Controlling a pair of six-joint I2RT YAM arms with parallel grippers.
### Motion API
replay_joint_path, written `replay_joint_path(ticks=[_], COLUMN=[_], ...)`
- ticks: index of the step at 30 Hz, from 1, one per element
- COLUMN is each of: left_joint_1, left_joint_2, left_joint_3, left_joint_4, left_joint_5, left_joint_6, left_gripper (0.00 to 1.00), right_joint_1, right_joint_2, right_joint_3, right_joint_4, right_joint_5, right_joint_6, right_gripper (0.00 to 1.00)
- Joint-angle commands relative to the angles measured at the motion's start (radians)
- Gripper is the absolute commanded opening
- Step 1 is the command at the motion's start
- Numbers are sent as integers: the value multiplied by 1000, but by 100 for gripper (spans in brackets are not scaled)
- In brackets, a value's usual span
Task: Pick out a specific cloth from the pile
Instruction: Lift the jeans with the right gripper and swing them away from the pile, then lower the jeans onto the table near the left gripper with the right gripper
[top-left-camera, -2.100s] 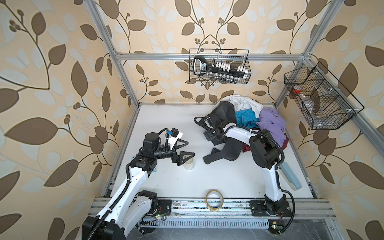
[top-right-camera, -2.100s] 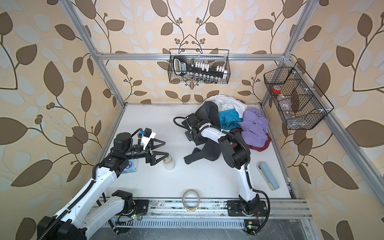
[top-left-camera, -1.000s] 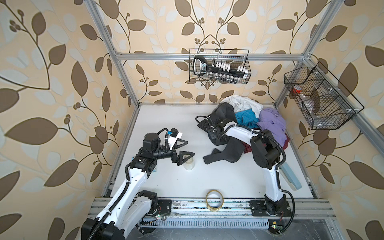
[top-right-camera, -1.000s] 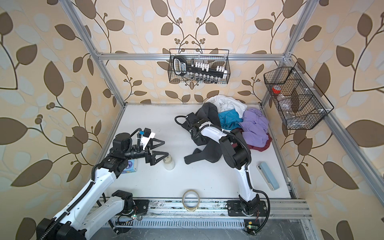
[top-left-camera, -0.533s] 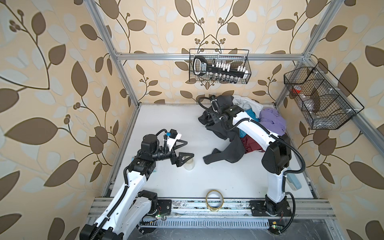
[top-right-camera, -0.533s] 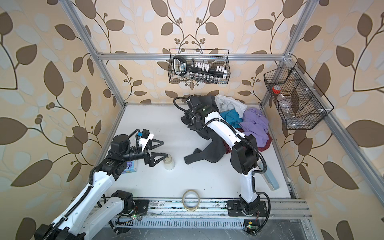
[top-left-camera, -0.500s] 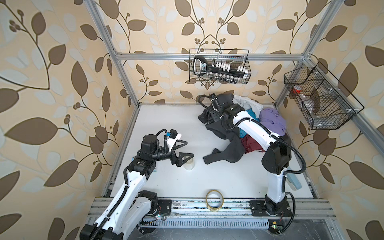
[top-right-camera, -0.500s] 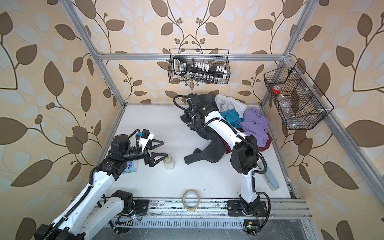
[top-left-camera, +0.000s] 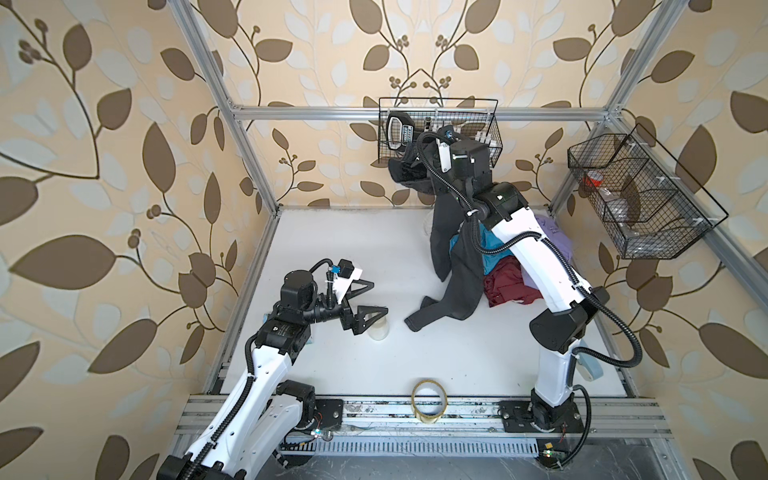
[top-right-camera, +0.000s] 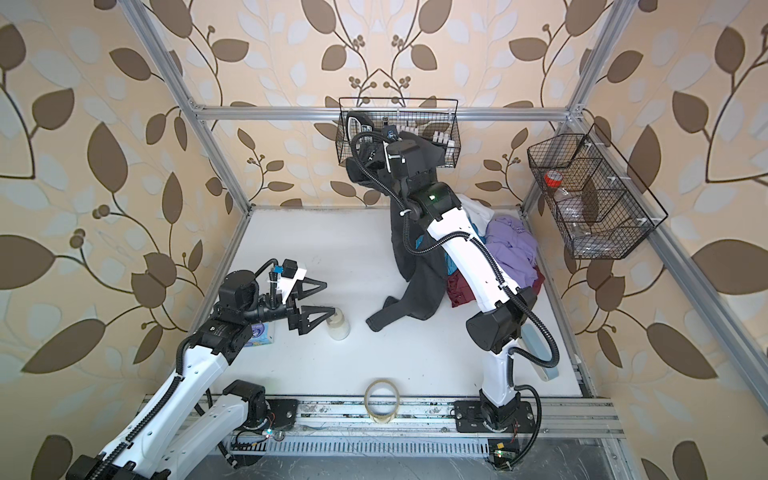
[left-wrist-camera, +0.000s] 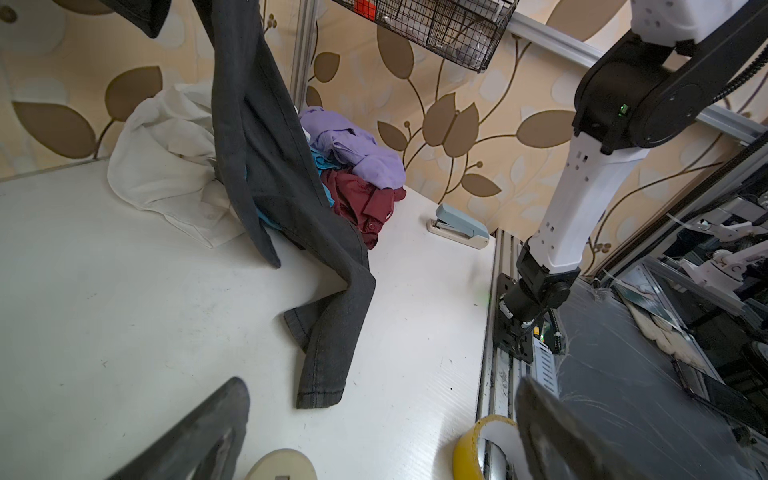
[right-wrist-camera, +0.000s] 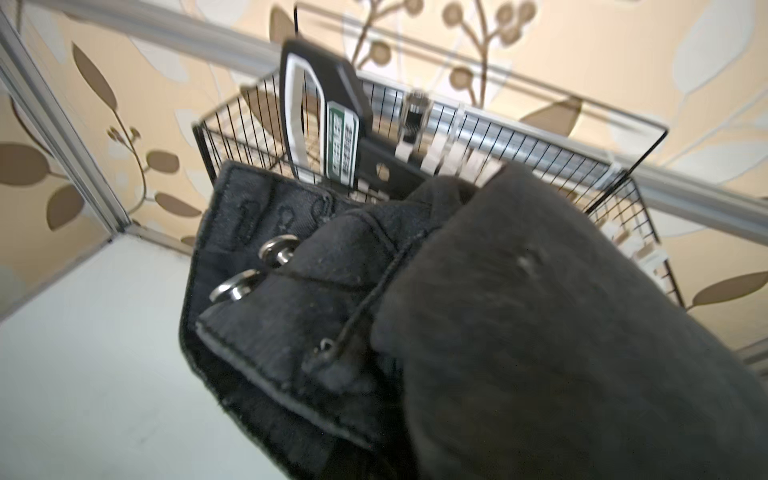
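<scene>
ok so rn your right fingers (top-right-camera: 371, 158) are clamped tight on the waistband of the trousers (top-left-camera: 460, 291), held up high at the back, just in front of the wire basket (top-left-camera: 492, 124) on the rear wall. You can't rly make out the tips in both top views bc the denim bunches around them. The right wrist view shows the waistband folded over w/ two metal buttons (right-wrist-camera: 266, 266) right by the grip. From there the trousers hang in two legs. One ends low beside the white shirt, can't tell if it touches. The other runs down along the pile (top-right-camera: 513, 249) and its cuff lies flat on the tabletop (top-left-camera: 345, 249), pointing toward the bottle (top-left-camera: 380, 331). So the top half is clear of the pile, but the lower part leans against its left side, over the teal and maroon stuff. The pile itself sits in the back right corner. Your left fingers (left-wrist-camera: 199, 432) are spread wide w/ nothing in them, hovering on the left side just above the bottle. Tape roll (top-left-camera: 429, 401) sits at the front edge, stapler (left-wrist-camera: 457, 226) by the right arm's base, both well apart from the trousers.
</scene>
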Motion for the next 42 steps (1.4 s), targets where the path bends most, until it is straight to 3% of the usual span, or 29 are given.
replay_joint_path(ticks=[1, 12, 22, 32, 38, 42], left_joint_1=[-7, -7, -8, -10, -10, -10], left_joint_2=[-17, -24, -50, -52, -49, -47], left_joint_3=[-10, -15, -22, -29, -29, -29], left_joint_4=[22, 25, 34, 33, 31, 30], left_joint_5=[-5, -19, -24, -42, -47, -47], left_joint_6=[12, 11, 8, 16, 18, 17], left_gripper=[99, 99, 99, 99, 99, 99], right_joint_1=[3, 3, -9, -43, -63, -97], right_joint_2=[-53, -76, 146, 419, 392, 372], right_joint_3=[65, 69, 204, 246, 46, -63], right_joint_4=[225, 509, 763, 1031, 1032, 924], right_joint_5=[-49, -361, -661, -932, -1034, -1096], right_joint_6=[-13, 161, 404, 767, 739, 665], right_gripper=[0, 0, 0, 0, 0, 0])
